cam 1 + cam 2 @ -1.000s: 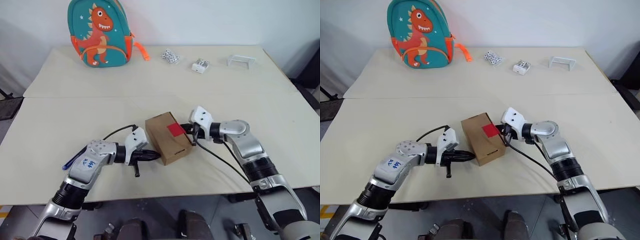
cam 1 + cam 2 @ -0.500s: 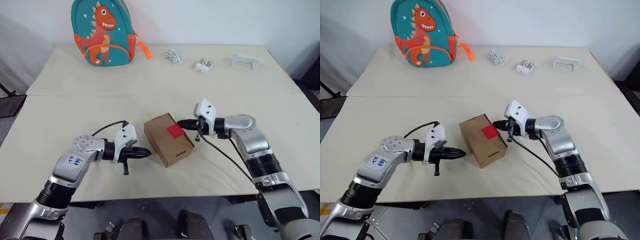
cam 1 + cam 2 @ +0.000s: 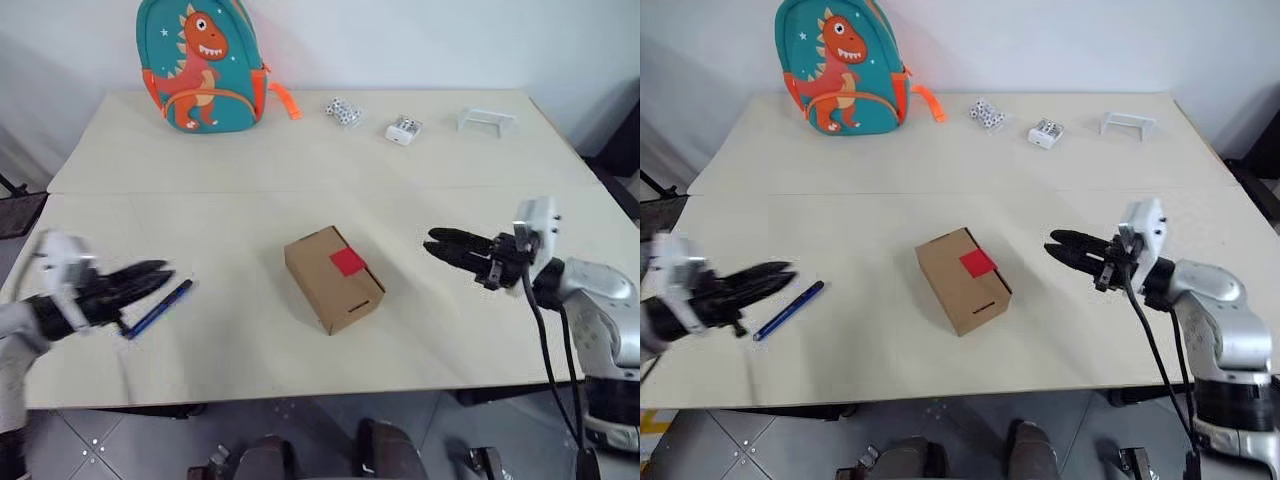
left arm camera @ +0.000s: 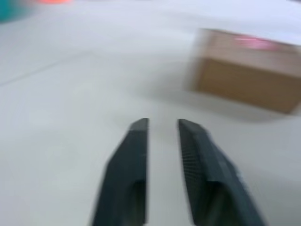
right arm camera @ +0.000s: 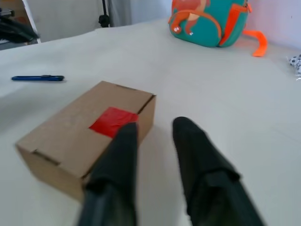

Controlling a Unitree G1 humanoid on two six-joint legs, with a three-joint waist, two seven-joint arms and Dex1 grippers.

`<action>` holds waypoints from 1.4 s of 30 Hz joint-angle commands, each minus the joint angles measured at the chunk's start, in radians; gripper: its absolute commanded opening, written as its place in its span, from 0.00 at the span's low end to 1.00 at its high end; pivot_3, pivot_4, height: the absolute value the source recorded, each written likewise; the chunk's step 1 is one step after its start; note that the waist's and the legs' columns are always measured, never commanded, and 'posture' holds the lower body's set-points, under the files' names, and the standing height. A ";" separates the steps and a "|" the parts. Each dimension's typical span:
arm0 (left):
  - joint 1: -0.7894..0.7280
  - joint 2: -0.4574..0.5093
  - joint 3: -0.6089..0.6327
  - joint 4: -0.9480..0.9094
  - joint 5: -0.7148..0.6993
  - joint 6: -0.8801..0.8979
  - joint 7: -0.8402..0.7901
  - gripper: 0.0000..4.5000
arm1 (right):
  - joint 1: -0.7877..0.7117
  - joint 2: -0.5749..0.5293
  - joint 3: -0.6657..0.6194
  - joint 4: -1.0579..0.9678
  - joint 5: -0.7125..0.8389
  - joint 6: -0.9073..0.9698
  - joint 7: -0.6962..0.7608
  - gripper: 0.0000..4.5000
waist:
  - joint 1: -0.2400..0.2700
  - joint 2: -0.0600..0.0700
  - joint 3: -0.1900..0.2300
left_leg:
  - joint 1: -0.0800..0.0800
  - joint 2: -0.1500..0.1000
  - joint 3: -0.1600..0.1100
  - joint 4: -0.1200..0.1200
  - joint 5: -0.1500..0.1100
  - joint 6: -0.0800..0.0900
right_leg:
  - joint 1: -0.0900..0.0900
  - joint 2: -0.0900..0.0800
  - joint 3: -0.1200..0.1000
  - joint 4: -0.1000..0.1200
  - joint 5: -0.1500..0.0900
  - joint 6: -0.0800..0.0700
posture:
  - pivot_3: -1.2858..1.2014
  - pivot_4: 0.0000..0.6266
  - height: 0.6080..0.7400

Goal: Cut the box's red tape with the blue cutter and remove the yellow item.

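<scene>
Head views look down on one pale beige table (image 3: 300, 180) carrying one small brown cardboard box (image 3: 333, 279), one slim blue pen-like cutter (image 3: 788, 310), one teal backpack with an orange dinosaur print (image 3: 203, 63), one small cluster of white dice (image 3: 341, 112), one small white block (image 3: 401, 131) and one white bracket-shaped piece (image 3: 484, 121). The cardboard box sits near the table's middle, closed, with one bright red square of tape (image 3: 348, 262) across its lid edge; what it contains cannot be seen. The blue cutter lies flat on the table well to the left of the box, apart from it. The left gripper (image 3: 778, 274) hovers just beside the cutter's near end, its two black fingers a little apart and holding nothing. The right gripper (image 3: 440, 243) hangs in the air to the right of the box, clear of it, its fingers also parted with nothing between them. The backpack, dice, block and bracket line the far edge of the table, each apart from the others.
</scene>
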 commanded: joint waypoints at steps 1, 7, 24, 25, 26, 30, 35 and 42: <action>0.103 0.044 0.149 0.163 0.025 -0.084 -0.023 0.51 | 0.033 0.053 -0.053 -0.089 0.036 -0.164 0.007 0.56 | -0.003 0.000 0.000 | 0.001 0.000 0.000 -0.001 0.000 0.000 | -0.001 0.000 0.001 0.000 0.000 0.000 | 0.52 0.24 1.00; 0.226 0.144 0.202 0.477 0.084 -0.235 -0.085 0.92 | 0.101 0.070 -0.039 -0.243 0.257 -0.123 0.087 1.00 | 0.008 -0.001 0.000 | 0.000 0.000 0.007 -0.004 0.000 0.000 | -0.006 0.000 0.001 0.004 0.000 0.000 | 0.52 0.24 1.00; 0.290 0.211 0.135 0.285 -0.026 -0.145 -0.243 0.99 | 0.210 0.006 0.019 -0.200 0.222 -0.269 0.304 1.00 | 0.023 -0.008 -0.001 | 0.003 0.004 0.014 -0.004 -0.005 0.000 | -0.010 -0.001 0.000 0.008 -0.001 -0.002 | 0.52 0.24 1.00; 0.267 0.207 0.106 0.243 -0.019 -0.132 -0.215 0.99 | 0.207 0.003 0.024 -0.193 0.220 -0.270 0.310 1.00 | 0.028 -0.007 -0.001 | 0.003 0.005 0.013 -0.003 -0.005 0.000 | -0.010 -0.001 0.000 0.008 -0.001 -0.003 | 0.52 0.24 1.00; 0.250 0.199 0.078 0.211 0.000 -0.138 -0.190 0.99 | 0.206 0.001 0.026 -0.188 0.220 -0.272 0.313 1.00 | 0.031 -0.006 -0.001 | 0.003 0.004 0.013 -0.002 -0.005 0.000 | -0.009 -0.001 0.000 0.008 -0.001 -0.003 | 0.52 0.24 1.00; 0.212 0.168 -0.046 0.100 0.056 -0.111 -0.102 0.99 | 0.188 0.006 0.040 -0.164 0.204 -0.284 0.315 1.00 | 0.019 -0.006 0.000 | 0.004 0.005 0.013 -0.001 -0.005 -0.001 | -0.010 -0.001 0.001 0.009 -0.002 -0.004 | 0.52 0.24 1.00; 0.138 0.135 -0.185 0.094 0.141 -0.142 -0.018 0.99 | 0.178 0.021 0.065 -0.166 0.191 -0.298 0.292 1.00 | 0.004 -0.005 0.000 | 0.004 0.005 0.017 -0.001 -0.006 -0.002 | -0.011 0.000 -0.001 0.012 -0.002 -0.004 | 0.52 0.24 1.00; 0.093 0.098 -0.272 0.135 0.196 -0.139 0.045 0.99 | 0.176 0.018 0.065 -0.186 0.186 -0.301 0.261 1.00 | 0.003 -0.005 0.000 | 0.005 0.005 0.017 -0.001 -0.006 -0.002 | -0.011 0.000 -0.001 0.012 -0.002 -0.004 | 0.52 0.24 1.00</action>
